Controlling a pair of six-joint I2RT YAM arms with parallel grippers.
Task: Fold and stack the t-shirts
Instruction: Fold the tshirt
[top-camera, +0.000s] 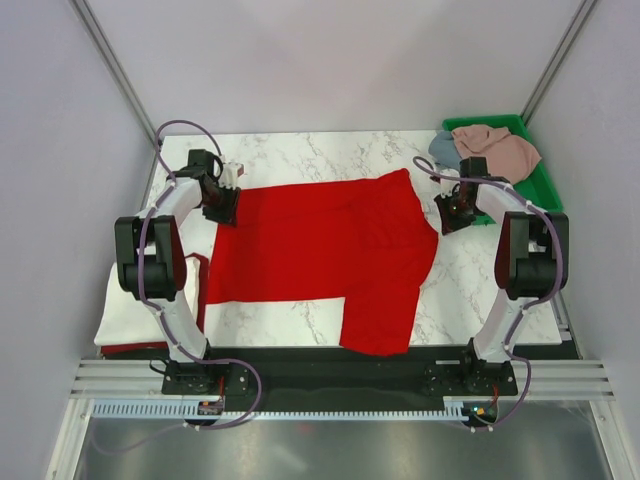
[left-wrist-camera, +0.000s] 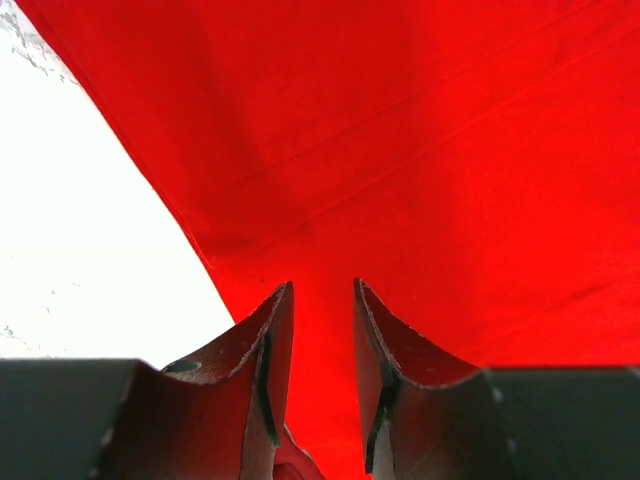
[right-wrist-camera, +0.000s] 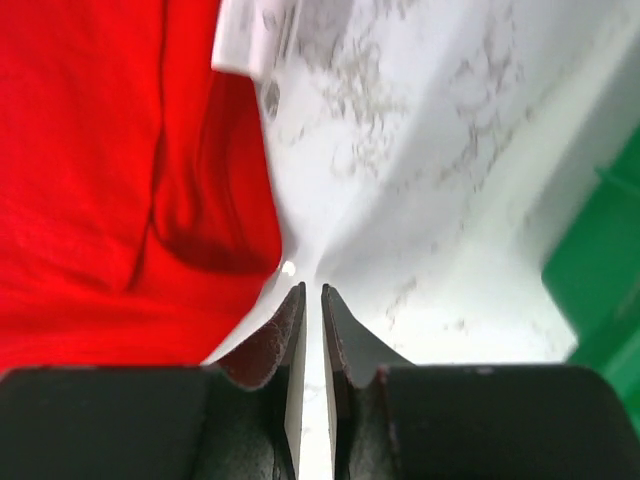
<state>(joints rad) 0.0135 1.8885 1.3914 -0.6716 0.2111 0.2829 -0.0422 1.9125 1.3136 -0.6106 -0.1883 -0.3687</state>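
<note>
Your left hand (top-camera: 222, 200) is at the far-left corner of the large bright red cloth t-shirt (top-camera: 320, 250). The shirt lies spread mostly flat across the middle of the white marble tabletop (top-camera: 300, 150), with one flap reaching toward the near edge right of centre. Left wrist view: left hand (left-wrist-camera: 322, 290) is part open above the red t-shirt (left-wrist-camera: 400, 150), holding nothing. Cloth shows between the fingers (left-wrist-camera: 270, 370), a few straight creases cross it, and there's bare tabletop (left-wrist-camera: 80, 250) to the left. Your right hand (top-camera: 452, 212) sits at the shirt's right edge, by the sleeve. Right wrist view: right hand (right-wrist-camera: 313, 290) is clenched to a thin slit, only white tabletop (right-wrist-camera: 450, 200) shows through it, nothing gripped. The edge of the red t-shirt (right-wrist-camera: 90, 180) is just beside one fingertip; can't tell if they touch. The green plastic tray (top-camera: 545, 185) at the far-right corner holds a crumpled pale pink t-shirt (top-camera: 500, 148) touching a grey-blue t-shirt (top-camera: 443, 148). A flat white t-shirt (top-camera: 125, 310) lies at the tabletop's left edge under your left arm, well apart from the tray.
</note>
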